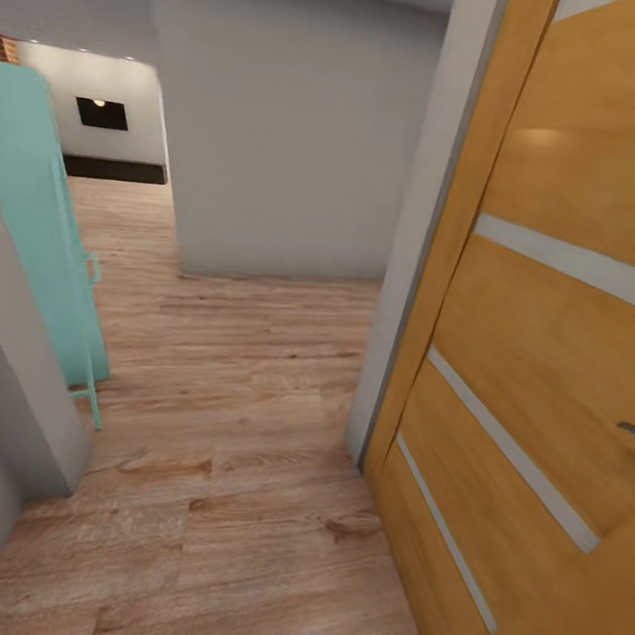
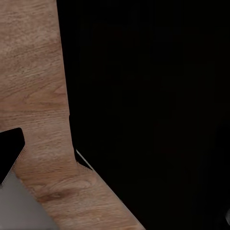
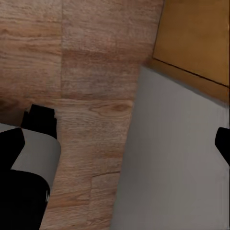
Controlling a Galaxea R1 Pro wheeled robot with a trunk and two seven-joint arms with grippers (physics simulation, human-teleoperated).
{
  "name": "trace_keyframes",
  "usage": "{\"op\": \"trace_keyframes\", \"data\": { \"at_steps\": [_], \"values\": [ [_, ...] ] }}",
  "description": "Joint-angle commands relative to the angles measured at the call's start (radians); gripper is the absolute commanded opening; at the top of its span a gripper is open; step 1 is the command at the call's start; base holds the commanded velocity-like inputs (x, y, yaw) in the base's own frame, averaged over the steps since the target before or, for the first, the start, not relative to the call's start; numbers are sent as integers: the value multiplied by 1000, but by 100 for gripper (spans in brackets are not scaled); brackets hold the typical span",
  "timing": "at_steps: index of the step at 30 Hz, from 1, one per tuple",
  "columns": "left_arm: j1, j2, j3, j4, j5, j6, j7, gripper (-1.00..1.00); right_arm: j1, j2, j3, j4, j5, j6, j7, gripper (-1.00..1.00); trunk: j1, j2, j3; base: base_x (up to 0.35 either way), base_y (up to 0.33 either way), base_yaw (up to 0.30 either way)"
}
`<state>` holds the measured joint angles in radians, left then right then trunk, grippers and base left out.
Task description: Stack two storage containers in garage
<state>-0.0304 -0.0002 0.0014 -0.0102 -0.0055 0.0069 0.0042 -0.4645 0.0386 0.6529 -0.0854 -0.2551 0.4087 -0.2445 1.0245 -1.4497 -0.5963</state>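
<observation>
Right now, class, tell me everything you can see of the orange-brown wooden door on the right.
The orange-brown wooden door fills the head view's right side. Its smooth wood-grain panels are split by slanting pale grey strips, and a dark lever handle shows at its right edge. It stands upright against a pale grey wall edge, its foot meeting the light wood-plank floor.

Right gripper (image 3: 120, 139): the right wrist view shows one black finger (image 3: 40, 120) at one edge and the tip of the other finger (image 3: 223, 143) at the opposite edge, jaws set wide apart with nothing between them. Left gripper: dark, indistinct shapes in the left wrist view; jaw state undeterminable.
</observation>
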Motion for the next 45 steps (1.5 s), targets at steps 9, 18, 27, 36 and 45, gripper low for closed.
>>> {"op": "trace_keyframes", "data": {
  "at_steps": [9,18,27,36,45],
  "values": [
    [-2,0,0,-1,-1,1,0,100,0,0,8,-102,-11,4,-4,100,1,0,-1,331,0,0],
    [-2,-3,0,-1,-1,1,0,100,0,-2,6,-103,-12,-117,106,100,1,0,-1,331,0,0],
    [-2,-4,0,-1,-1,1,0,100,0,-1,5,-102,-12,-133,316,100,1,0,-1,331,0,0],
    [-2,-3,0,-1,0,1,0,100,0,-3,3,-102,-12,-134,327,100,1,0,-1,331,0,0],
    [-2,-4,0,-1,0,1,0,100,0,-2,5,-102,-11,-137,323,100,1,0,-1,331,0,0]
  ]
}}
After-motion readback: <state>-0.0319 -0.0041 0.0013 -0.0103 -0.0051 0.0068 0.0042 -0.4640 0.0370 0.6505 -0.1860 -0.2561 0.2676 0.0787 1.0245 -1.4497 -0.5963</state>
